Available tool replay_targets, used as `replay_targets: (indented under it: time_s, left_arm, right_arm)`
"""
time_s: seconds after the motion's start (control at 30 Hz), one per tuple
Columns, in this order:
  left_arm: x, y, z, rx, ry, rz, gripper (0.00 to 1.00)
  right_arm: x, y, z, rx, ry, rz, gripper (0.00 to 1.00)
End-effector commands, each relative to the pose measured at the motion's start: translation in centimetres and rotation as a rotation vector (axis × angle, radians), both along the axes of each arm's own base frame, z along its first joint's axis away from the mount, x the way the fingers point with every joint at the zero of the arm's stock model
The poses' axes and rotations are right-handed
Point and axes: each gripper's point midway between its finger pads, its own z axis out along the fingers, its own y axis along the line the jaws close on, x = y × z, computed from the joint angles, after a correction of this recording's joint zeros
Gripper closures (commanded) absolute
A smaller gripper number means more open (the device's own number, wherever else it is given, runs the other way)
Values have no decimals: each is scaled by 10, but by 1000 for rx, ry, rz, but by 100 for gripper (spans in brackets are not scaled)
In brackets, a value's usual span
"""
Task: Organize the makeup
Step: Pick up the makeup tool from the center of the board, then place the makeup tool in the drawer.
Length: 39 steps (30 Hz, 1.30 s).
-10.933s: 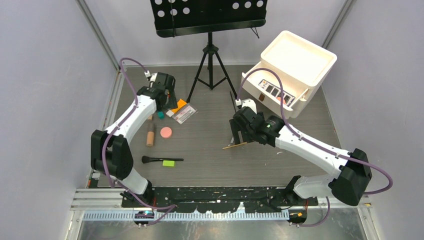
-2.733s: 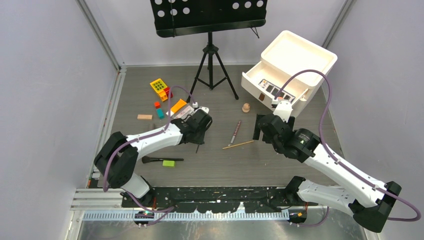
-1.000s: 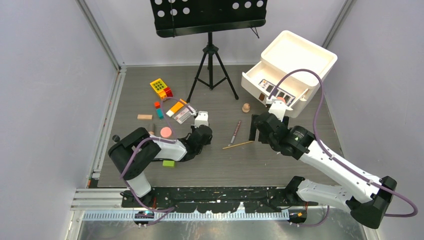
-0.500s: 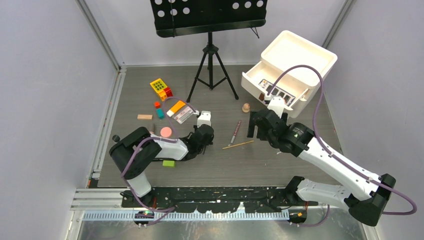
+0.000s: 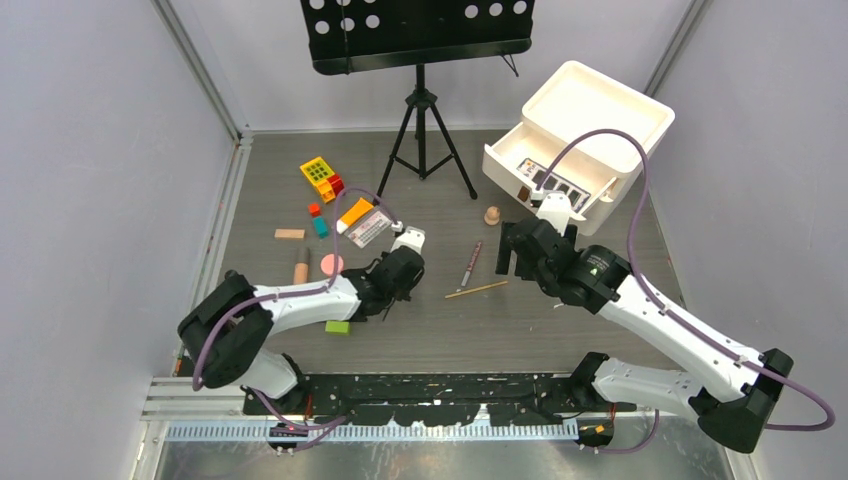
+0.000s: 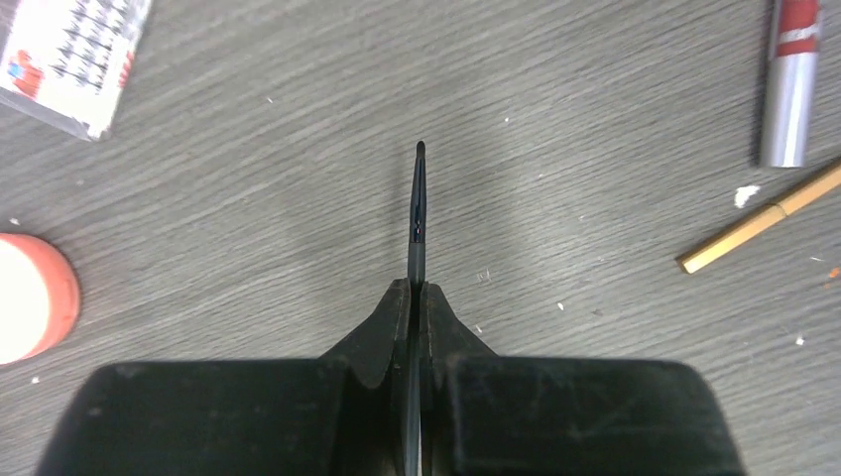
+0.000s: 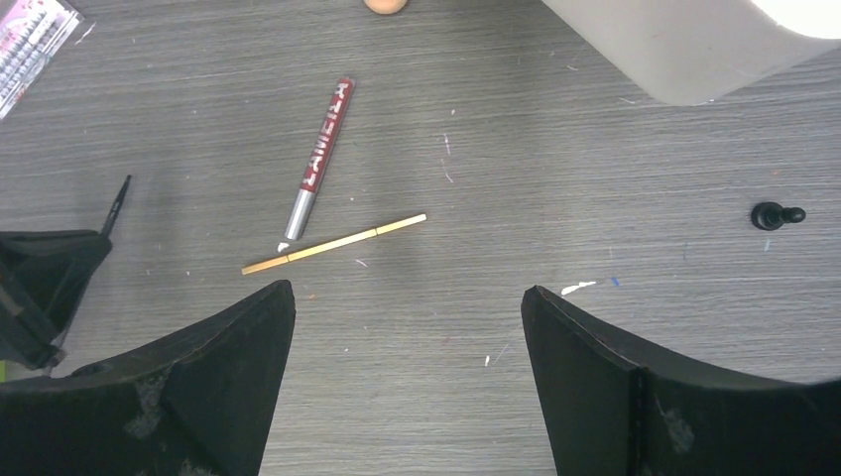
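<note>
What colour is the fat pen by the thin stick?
The pen is dark red with a silver end; clearest from the right wrist.

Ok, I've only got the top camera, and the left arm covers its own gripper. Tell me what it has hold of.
Observer: The left gripper is shut on a thin black brush handle. The pointed end sticks out in front.
Operator: Now give me the right gripper.
Observer: The right gripper is open and empty. The gold pencil lies on the table just ahead of it.
Operator: Report anything that arm hides from me.
Observer: A small black piece lies on the table at the right side of the right wrist view. I cannot tell what it is.
</note>
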Motion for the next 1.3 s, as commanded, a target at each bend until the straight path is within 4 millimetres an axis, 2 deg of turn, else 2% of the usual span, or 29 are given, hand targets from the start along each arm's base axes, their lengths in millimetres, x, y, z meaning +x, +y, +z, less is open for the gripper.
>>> replay_targets:
  time_s: [0.0, 0.1, 0.2, 0.37, 0.4, 0.5, 0.6, 0.73, 0.83, 0.87, 0.97, 1.1, 1.27]
  left_arm:
    - [9, -10, 48, -33, -64, -31, 100]
    - [14, -19, 75, -75, -104, -50, 100]
    - [23, -36, 113, -163, -150, -52, 100]
    - [44, -76, 187, -368, -203, -22, 100]
    - [51, -87, 210, -430, -223, -12, 100]
    - [64, -123, 251, -572, -228, -26, 100]
    - [78, -158, 276, -716, -208, -16, 100]
    - [95, -202, 293, -869, -160, 10, 100]
    - [107, -221, 292, -965, -158, 110, 100]
    - [109, -229, 300, -1023, -181, 112, 100]
    - [117, -246, 304, -1109, -233, 173, 100]
    - [130, -272, 309, -1212, -246, 212, 100]
    - [147, -284, 313, -1308, -263, 281, 100]
  right_arm:
    - [5, -11, 32, 51, -99, -66, 11]
    - [4, -18, 42, 59, -131, -81, 11]
    - [1, -35, 57, 43, -175, -127, 12]
    - [-10, -81, 107, 36, -310, -266, 12]
    - [-14, -92, 120, 51, -345, -296, 12]
    - [-30, -119, 145, 103, -422, -366, 13]
    - [-48, -147, 163, 173, -489, -437, 16]
    - [-66, -173, 169, 245, -541, -507, 17]
    - [-73, -184, 168, 264, -550, -552, 18]
    - [-74, -186, 169, 264, -556, -556, 18]
    - [-75, -184, 176, 245, -537, -526, 18]
    - [-80, -191, 178, 265, -542, -549, 18]
    - [-91, -201, 173, 333, -560, -567, 20]
